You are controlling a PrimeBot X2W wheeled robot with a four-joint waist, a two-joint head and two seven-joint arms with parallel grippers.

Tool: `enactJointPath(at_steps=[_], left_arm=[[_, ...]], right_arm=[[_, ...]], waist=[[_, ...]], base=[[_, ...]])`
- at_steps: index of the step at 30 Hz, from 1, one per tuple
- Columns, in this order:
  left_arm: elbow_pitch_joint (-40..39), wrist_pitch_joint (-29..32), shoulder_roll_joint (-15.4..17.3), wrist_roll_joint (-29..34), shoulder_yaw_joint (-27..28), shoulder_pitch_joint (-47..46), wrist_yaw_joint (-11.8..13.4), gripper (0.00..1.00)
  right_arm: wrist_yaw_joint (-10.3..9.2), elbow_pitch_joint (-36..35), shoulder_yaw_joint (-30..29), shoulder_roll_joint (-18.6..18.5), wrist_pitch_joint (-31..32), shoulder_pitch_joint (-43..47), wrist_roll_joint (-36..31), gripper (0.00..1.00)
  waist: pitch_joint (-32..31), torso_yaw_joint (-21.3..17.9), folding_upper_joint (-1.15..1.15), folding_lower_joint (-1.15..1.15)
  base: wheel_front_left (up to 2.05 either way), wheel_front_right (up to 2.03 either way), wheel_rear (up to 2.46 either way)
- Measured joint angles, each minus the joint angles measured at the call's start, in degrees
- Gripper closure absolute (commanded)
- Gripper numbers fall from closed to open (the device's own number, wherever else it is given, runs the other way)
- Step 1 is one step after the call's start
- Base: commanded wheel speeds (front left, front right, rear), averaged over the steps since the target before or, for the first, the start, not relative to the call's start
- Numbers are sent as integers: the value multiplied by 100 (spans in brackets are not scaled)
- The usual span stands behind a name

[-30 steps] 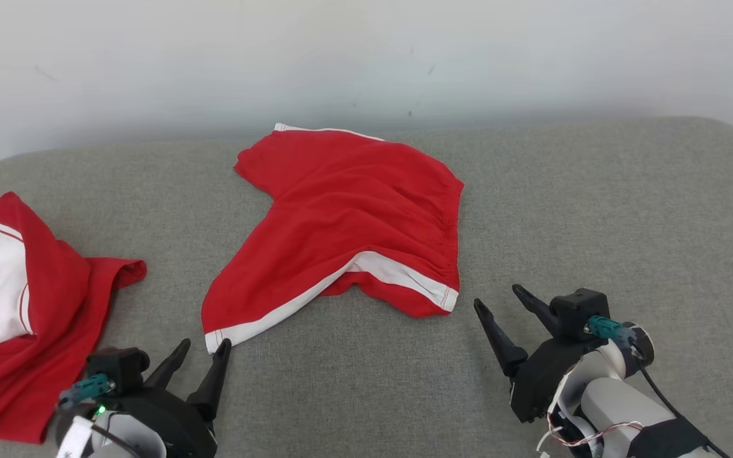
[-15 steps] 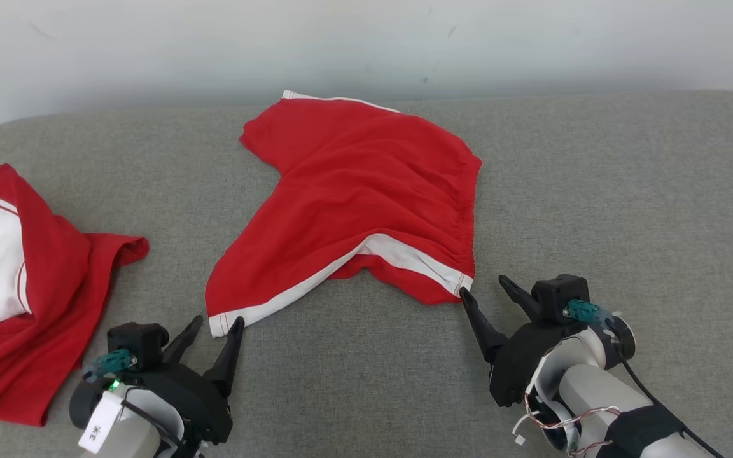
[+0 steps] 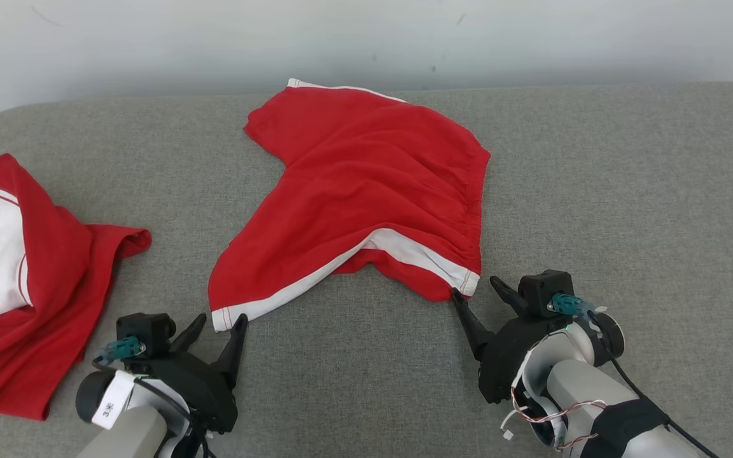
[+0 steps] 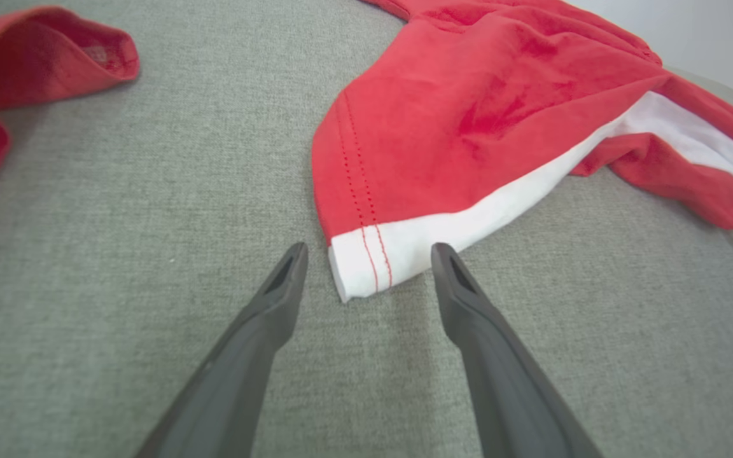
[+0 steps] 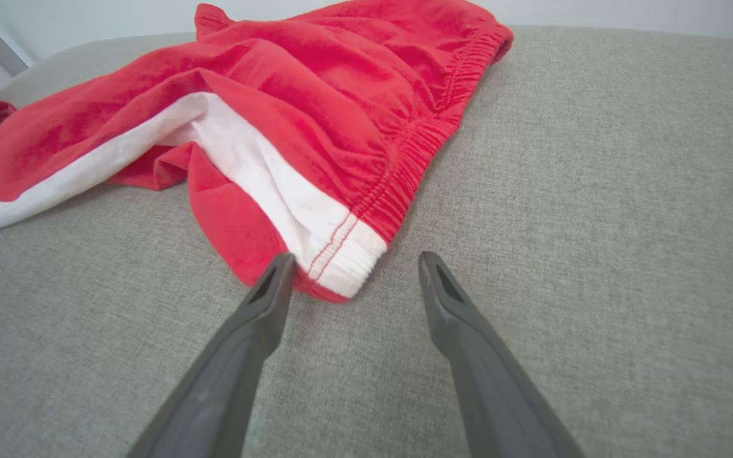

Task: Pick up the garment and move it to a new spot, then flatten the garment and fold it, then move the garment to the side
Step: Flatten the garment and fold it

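Gripper check: left gripper (image 3: 220,318) and right gripper (image 3: 473,286) both spread wide, holding nothing.
Red shorts (image 3: 366,184) rumpled mid-way across grey cushion (image 3: 627,191); straddling white hem corner (image 4: 360,267) and waistband corner (image 5: 341,267), probably for an even two-point lift. Second red garment (image 3: 29,280) well apart, left.

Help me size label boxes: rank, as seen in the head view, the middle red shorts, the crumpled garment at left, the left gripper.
1. middle red shorts
2. crumpled garment, partly cropped
3. left gripper
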Motion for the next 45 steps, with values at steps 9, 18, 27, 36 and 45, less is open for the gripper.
enactJointPath(at_steps=[9, 18, 27, 36, 45], left_arm=[[409, 160, -199, -111, 41, -189, -62, 0], [693, 112, -307, -247, 102, -286, -151, 100], [801, -53, -238, -232, 89, -246, -259, 100], [283, -111, -33, -167, 45, -121, -415, 100], [-555, 247, 271, -250, -265, 181, -603, 100]], right_arm=[[12, 165, 91, 102, 96, -135, 1, 100], [121, 346, 96, 148, 41, -236, 2, 100], [347, 482, -62, -110, -67, -226, 134, 100], [742, 305, 35, -617, 130, -206, 167, 100], [917, -223, 447, -754, 1199, -98, 265, 100]], waist=[[55, -12, 0, 0], [19, -25, 0, -1], [-267, -14, 0, -1], [-589, -51, 0, -1], [-528, -242, 0, -1]], base=[[0, 0, 0], [0, 0, 0], [0, 0, 0], [0, 0, 0], [0, 0, 0]])
